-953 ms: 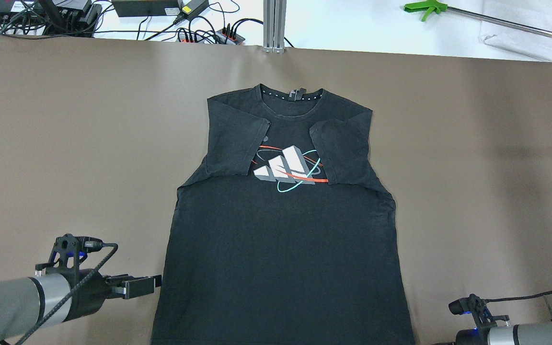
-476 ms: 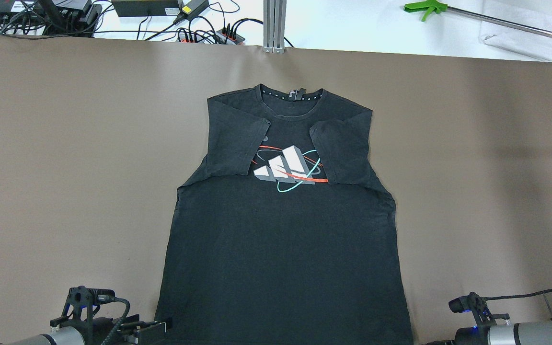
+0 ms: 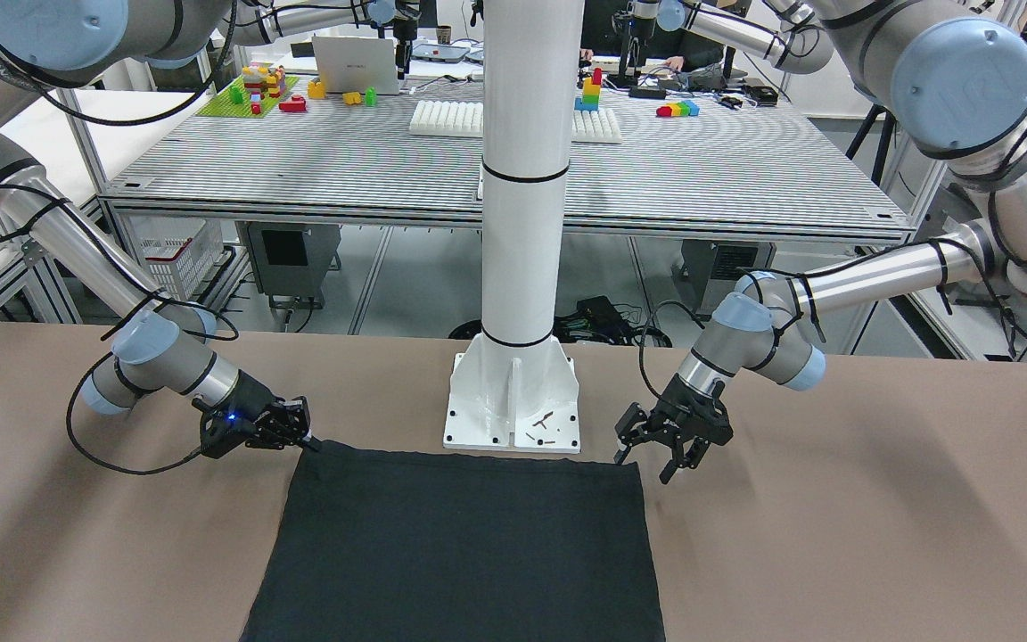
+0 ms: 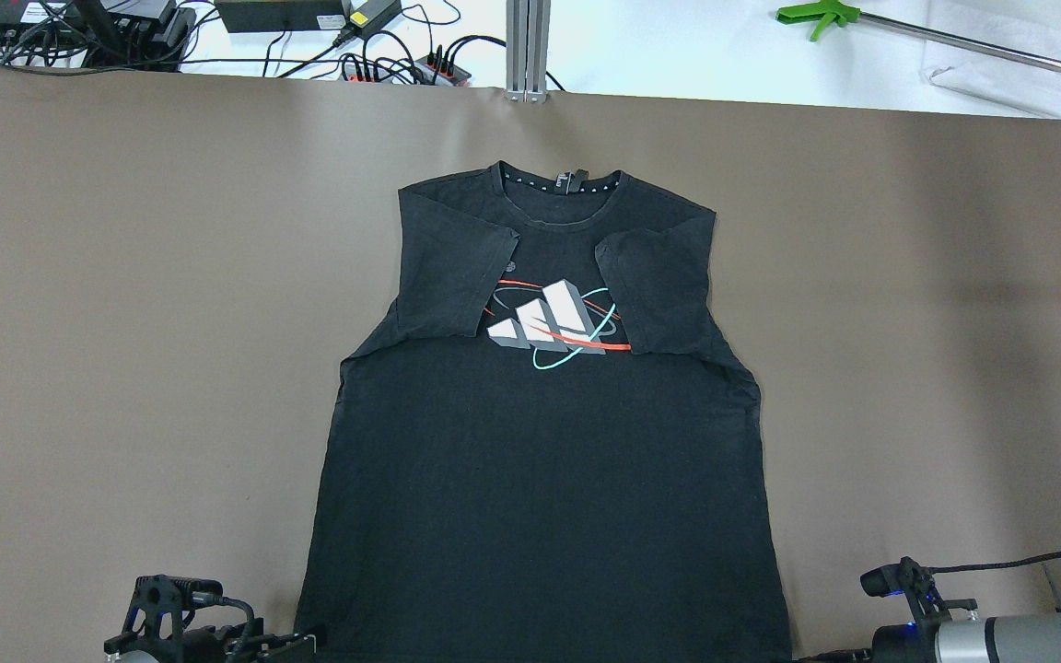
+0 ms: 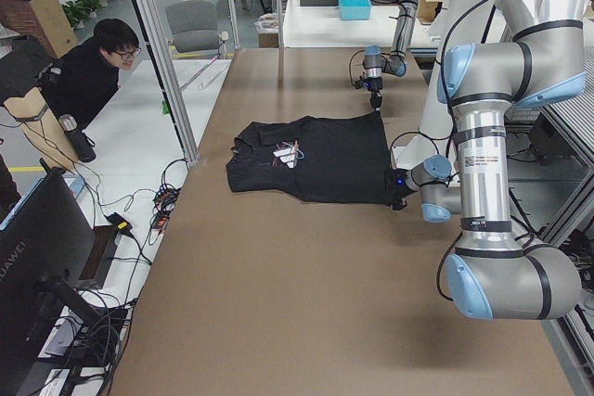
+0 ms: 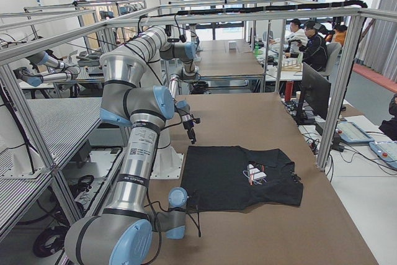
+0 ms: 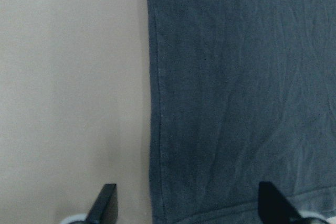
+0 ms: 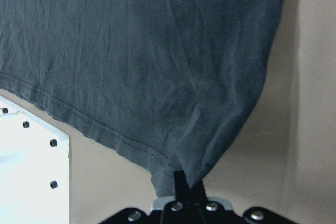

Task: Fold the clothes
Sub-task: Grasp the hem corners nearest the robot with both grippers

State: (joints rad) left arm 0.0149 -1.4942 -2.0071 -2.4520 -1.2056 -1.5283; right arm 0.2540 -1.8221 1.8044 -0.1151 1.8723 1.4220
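Observation:
The clothes are a black T-shirt [image 4: 540, 460] with a white, red and teal chest print, lying flat with both sleeves folded in, collar away from me. It also shows in the front-facing view [image 3: 460, 544]. My left gripper [image 3: 656, 462] is open at the hem's corner on my left. In the left wrist view [image 7: 189, 205] its fingertips stand wide apart on either side of the shirt's [image 7: 236, 77] side edge. My right gripper [image 3: 307, 440] is shut on the other hem corner. The right wrist view [image 8: 184, 182] shows the fabric [image 8: 131, 51] pinched and pulled up slightly.
The white pole's base plate [image 3: 513, 406] stands just behind the hem, between my grippers. Cables and power strips [image 4: 383, 55], an aluminium post [image 4: 528, 51] and a green-handled tool [image 4: 821, 17] lie past the far edge. An operator [image 5: 93, 71] stands beyond the table.
My left gripper has moved back along the shirt's left side to the hem corner at the near edge. The right arm has barely moved. The shirt lies as before.

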